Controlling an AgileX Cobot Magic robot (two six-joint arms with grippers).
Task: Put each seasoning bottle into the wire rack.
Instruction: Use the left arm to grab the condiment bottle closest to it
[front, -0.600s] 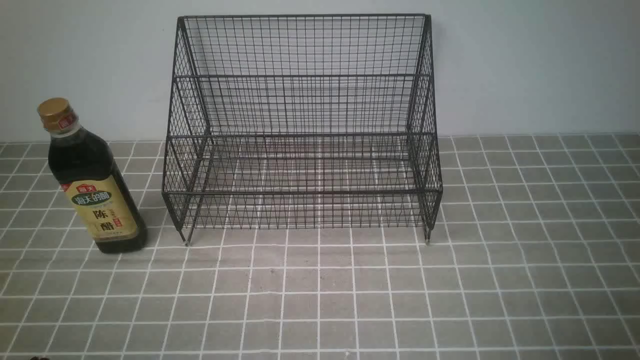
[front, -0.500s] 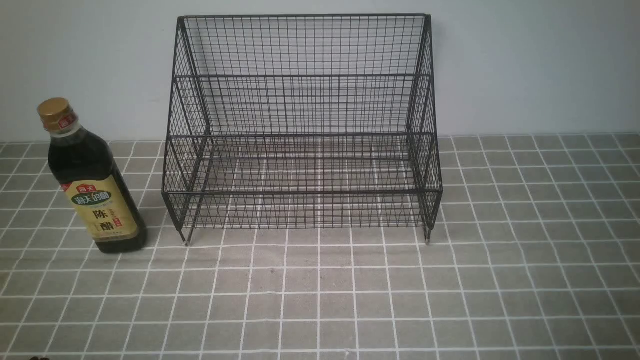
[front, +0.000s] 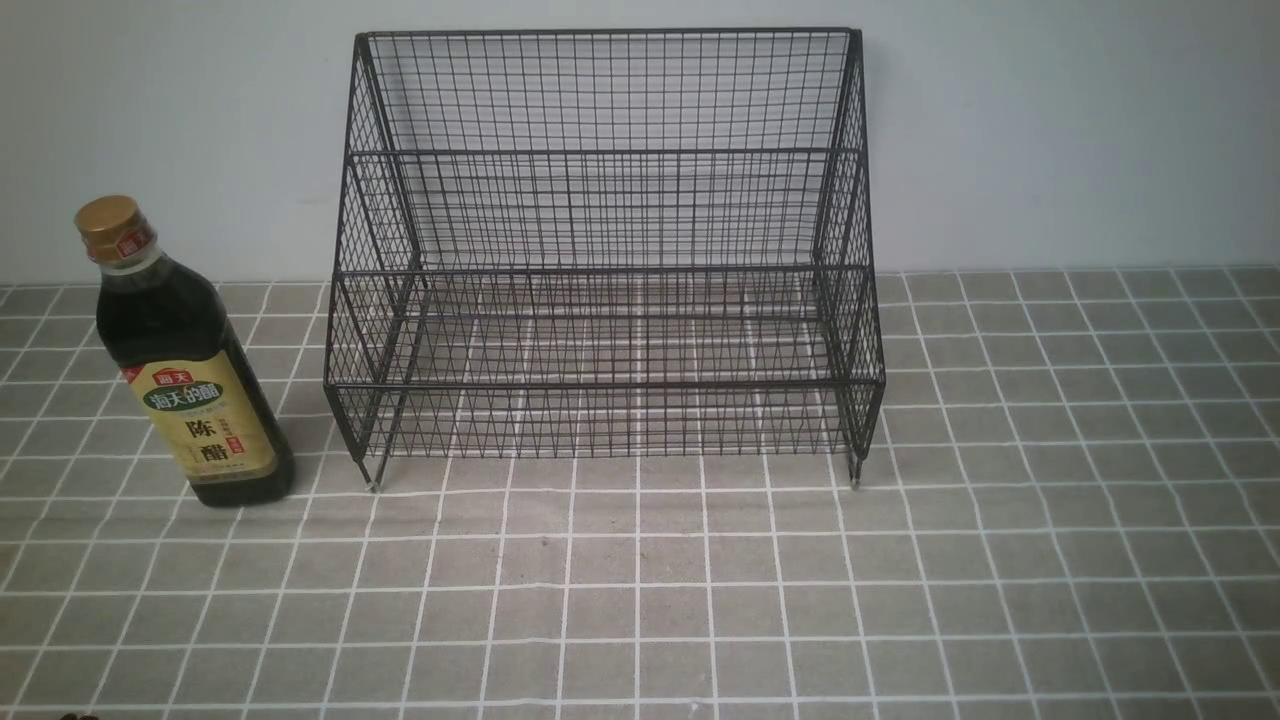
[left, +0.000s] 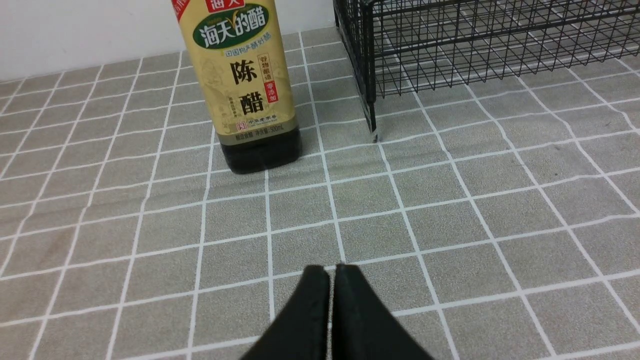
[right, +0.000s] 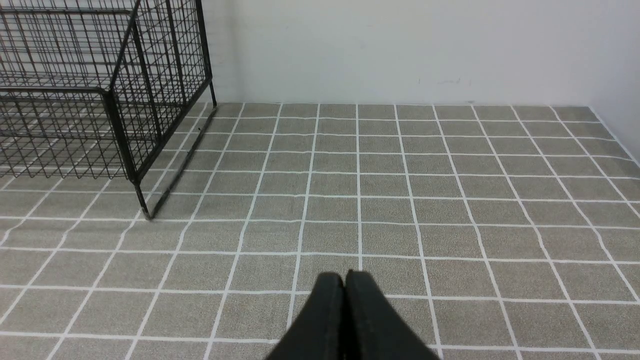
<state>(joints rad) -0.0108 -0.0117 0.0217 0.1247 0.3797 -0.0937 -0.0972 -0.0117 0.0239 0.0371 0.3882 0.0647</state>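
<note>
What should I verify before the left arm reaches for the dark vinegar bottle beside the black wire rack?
1. Tall clear bottle of near-black liquid stands upright on the grey tiled table: ok.
2. Black wire-mesh stepped rack has free shelves: ok.
3. Left gripper open for grasping: not ok, shut.
4. Table between left gripper and bottle unobstructed: ok.
5. Right gripper apart from rack: ok, shut.
6. Gold cap sealed tight: cannot tell.
</note>
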